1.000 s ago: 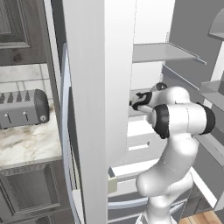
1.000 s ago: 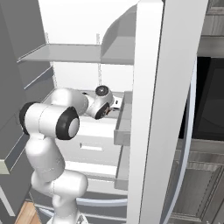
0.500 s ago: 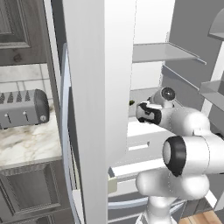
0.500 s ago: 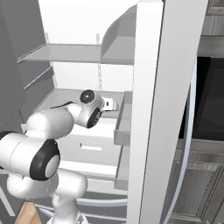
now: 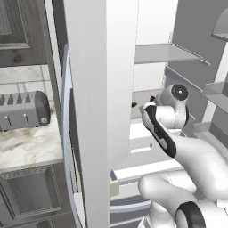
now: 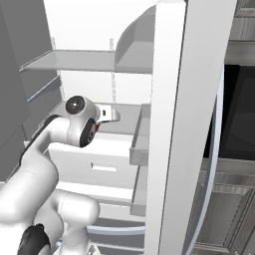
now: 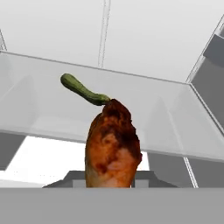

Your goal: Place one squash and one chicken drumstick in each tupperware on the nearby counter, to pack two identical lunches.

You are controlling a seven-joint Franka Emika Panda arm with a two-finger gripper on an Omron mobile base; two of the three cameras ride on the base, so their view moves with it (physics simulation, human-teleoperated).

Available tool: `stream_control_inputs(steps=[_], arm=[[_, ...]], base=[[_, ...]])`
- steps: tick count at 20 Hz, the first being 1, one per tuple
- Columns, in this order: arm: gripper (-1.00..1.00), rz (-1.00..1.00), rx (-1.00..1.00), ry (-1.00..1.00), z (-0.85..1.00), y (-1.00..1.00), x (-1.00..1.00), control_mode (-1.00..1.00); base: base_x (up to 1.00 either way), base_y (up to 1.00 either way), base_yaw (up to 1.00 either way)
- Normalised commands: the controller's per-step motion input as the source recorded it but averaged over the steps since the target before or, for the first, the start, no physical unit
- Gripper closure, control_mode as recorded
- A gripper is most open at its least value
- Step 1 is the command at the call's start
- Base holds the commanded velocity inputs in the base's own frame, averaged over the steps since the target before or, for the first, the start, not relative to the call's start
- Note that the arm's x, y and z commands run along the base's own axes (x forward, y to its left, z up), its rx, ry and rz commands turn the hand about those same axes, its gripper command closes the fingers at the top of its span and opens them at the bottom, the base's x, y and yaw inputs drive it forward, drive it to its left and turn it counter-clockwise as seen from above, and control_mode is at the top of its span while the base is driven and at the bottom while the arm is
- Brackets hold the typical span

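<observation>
A glossy orange-brown chicken drumstick (image 7: pixel 113 146) stands right in front of the hand camera, and my gripper is shut on it; its fingertips are hidden behind the meat. Beyond it, a slim dark green squash (image 7: pixel 83 91) lies on the glass fridge shelf (image 7: pixel 175 127), apart from the drumstick. In the left base view the squash (image 5: pixel 134 104) is a small dark spot on that shelf, just left of my hand (image 5: pixel 151 101). My hand (image 6: pixel 108 115) sits at the shelf's front edge. The white marble counter (image 5: pixel 26 142) lies left of the fridge. The tupperware is out of view.
The open fridge door (image 5: pixel 100 111) stands between my arm and the counter. A grey slotted toaster (image 5: pixel 22 110) sits on the counter. Door bins (image 6: pixel 142 144) hang to the right of the hand. White drawers (image 6: pixel 104 159) lie under the shelf.
The arm has folded, its elbow swinging down and toward the cameras. The hand has drawn back toward the shelf's front edge, still holding the drumstick.
</observation>
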Motion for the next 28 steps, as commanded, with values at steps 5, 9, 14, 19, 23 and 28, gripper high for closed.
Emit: stream_control_inputs(steps=[5, 9, 14, 19, 23, 28], arm=[[1.00, 0.15, -0.01, 0.01, 0.05, 0.15, -1.00, -1.00], [1.00, 0.02, -0.05, 0.00, 0.10, 0.01, -0.96, -1.00], [1.00, 0.00, -0.06, 0.02, 0.08, 0.01, -0.74, -1.00], [1.00, 0.00, -0.04, 0.04, 0.19, 0.00, -0.61, -1.00], [1.00, 0.00, 0.00, 0.01, 0.00, 0.00, -0.15, 1.00], [1.00, 0.00, 0.00, 0.00, 0.00, 0.00, 0.00, 1.00]], base=[[0.00, 0.00, 0.00], [0.00, 0.00, 0.00], [0.00, 0.00, 0.00], [0.00, 0.00, 0.00], [-0.46, 0.00, 0.01], [-0.93, 0.00, 0.02]])
